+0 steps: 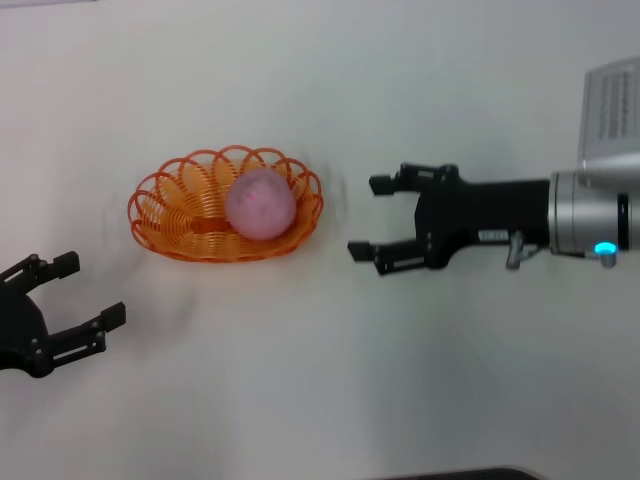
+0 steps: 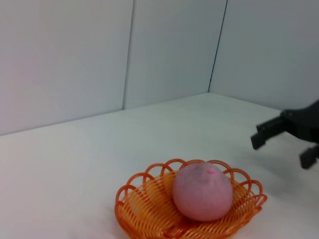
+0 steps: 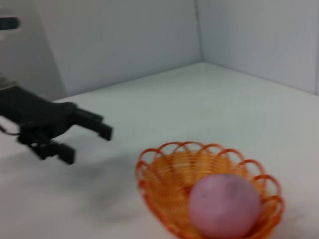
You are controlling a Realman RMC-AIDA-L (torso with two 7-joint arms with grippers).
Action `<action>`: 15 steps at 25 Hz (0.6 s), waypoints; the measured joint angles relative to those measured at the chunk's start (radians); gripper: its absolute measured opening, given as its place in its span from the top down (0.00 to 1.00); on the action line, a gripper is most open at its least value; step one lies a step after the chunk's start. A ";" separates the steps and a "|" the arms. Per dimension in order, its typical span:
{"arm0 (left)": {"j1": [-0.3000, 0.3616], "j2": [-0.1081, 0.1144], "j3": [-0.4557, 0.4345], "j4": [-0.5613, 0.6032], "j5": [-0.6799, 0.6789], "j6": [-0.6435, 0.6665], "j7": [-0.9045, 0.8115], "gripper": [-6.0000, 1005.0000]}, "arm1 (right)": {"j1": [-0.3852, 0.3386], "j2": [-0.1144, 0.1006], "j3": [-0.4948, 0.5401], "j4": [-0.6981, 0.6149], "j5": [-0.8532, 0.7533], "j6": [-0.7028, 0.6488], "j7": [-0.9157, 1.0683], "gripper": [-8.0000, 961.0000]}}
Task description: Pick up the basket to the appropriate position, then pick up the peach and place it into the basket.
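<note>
The orange wire basket [image 1: 180, 215] sits on the white table left of centre. The pale pink peach [image 1: 260, 203] lies inside it, toward its right end. My right gripper [image 1: 365, 216] is open and empty, a short way to the right of the basket a little above the table. My left gripper [image 1: 85, 290] is open and empty at the lower left, below and left of the basket. The left wrist view shows the basket [image 2: 149, 209], the peach [image 2: 203, 191] and the right gripper [image 2: 281, 147] beyond. The right wrist view shows the basket [image 3: 169, 174], the peach [image 3: 224, 205] and the left gripper [image 3: 87, 139].
A grey-white part of my right arm shows at the far right. White walls close off the table's far side [image 2: 149, 50].
</note>
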 joint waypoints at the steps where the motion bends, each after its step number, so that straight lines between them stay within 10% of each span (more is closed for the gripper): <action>1: 0.000 0.000 0.000 0.000 0.001 -0.001 0.000 0.13 | 0.000 0.000 0.000 0.030 0.011 -0.010 -0.038 0.01; 15: 0.010 0.000 0.004 0.000 0.013 -0.006 0.004 0.13 | -0.049 -0.004 0.063 0.139 0.045 -0.077 -0.200 0.01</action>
